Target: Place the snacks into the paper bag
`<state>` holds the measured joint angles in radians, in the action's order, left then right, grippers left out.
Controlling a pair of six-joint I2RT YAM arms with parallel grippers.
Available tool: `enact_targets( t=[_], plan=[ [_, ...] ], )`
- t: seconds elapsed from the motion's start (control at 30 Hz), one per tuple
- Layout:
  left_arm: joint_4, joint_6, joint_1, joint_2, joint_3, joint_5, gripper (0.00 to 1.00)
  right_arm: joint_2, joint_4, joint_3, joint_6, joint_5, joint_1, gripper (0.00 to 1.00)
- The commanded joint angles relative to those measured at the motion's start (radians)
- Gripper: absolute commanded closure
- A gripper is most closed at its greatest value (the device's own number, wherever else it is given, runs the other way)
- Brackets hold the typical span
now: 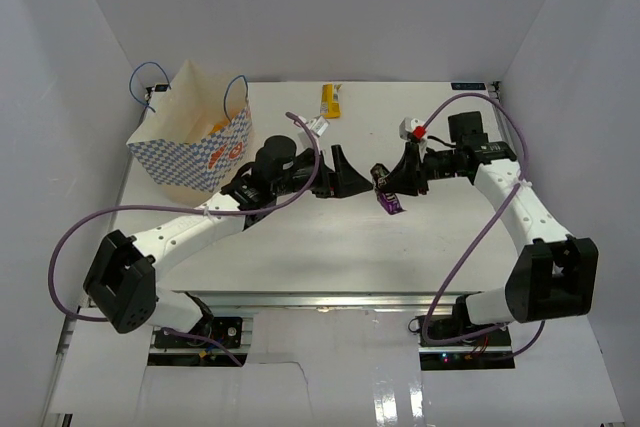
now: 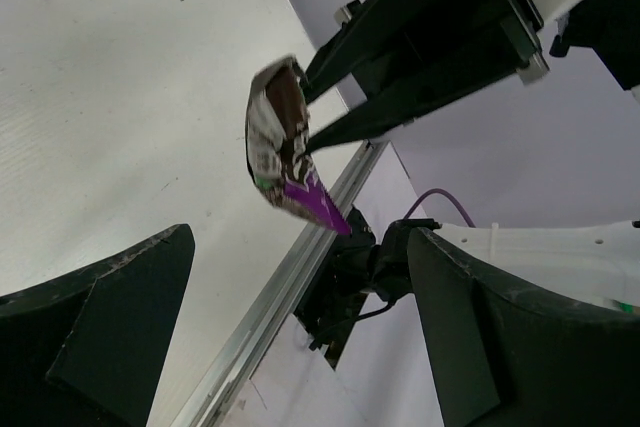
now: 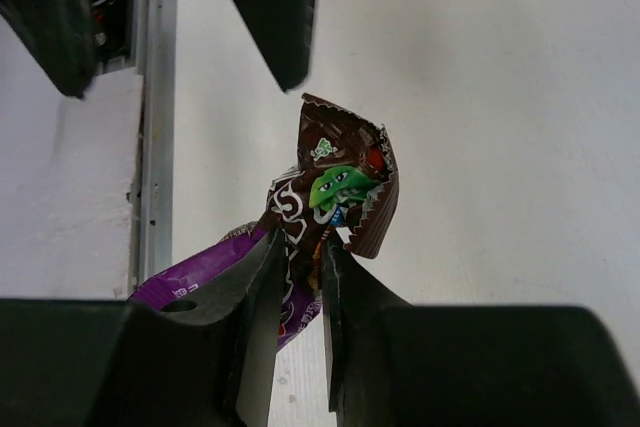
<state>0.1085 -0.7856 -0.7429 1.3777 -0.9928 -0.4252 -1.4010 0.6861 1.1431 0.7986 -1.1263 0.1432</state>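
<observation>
The right gripper (image 3: 300,265) pinches the crumpled, glossy purple candy packet (image 3: 335,197) over the middle of the white table (image 1: 300,247). The left gripper (image 1: 350,175) gapes wide and empty just beside it. The boxy checkered paper bag (image 1: 190,152) stands far-left (a flat yellow wrapper (image 1: 331,100) lies beyond).

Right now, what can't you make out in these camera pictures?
- Contents of the blue-and-white checkered paper bag: in the top view, its near wall hides all but a bit of orange-yellow.
- Lower part of the narrow purple candy packet: in the right wrist view, the right end effector covers it. It is blurred in the left wrist view.
- Print on the small yellow wrapper: too small in the top view.
</observation>
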Motion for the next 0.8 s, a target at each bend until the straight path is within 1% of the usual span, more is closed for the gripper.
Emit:
enact_targets(
  t=[0.0,0.13,0.27,0.37,0.5,0.53,0.63,0.77],
  plan=[
    [0.069,0.006,-0.019,0.014,-0.044,0.014,0.02,0.054,0.035,-0.022,0.049,-0.05,0.051,0.76],
    [0.083,0.003,-0.041,0.021,-0.037,0.029,0.02,0.095,-0.046,-0.031,-0.062,-0.052,0.098,0.76],
    [0.089,0.0,-0.055,0.014,-0.02,0.048,0.09,0.102,-0.108,-0.025,-0.131,-0.035,0.143,0.76],
    [0.089,0.0,-0.061,0.014,-0.02,0.066,0.14,0.103,-0.128,-0.02,-0.156,-0.024,0.182,0.75],
    [0.089,-0.007,-0.062,0.006,-0.012,0.1,0.25,0.117,-0.132,-0.008,-0.167,-0.013,0.216,0.74],
    [0.089,-0.012,-0.064,-0.005,-0.001,0.115,0.29,0.12,-0.132,-0.006,-0.168,-0.009,0.219,0.74],
    [0.089,-0.021,-0.062,-0.038,0.028,0.149,0.33,0.128,-0.132,-0.009,-0.17,-0.009,0.222,0.74],
    [0.089,-0.029,-0.062,-0.092,0.062,0.187,0.33,0.142,-0.135,-0.02,-0.176,-0.012,0.222,0.73]
  ],
)
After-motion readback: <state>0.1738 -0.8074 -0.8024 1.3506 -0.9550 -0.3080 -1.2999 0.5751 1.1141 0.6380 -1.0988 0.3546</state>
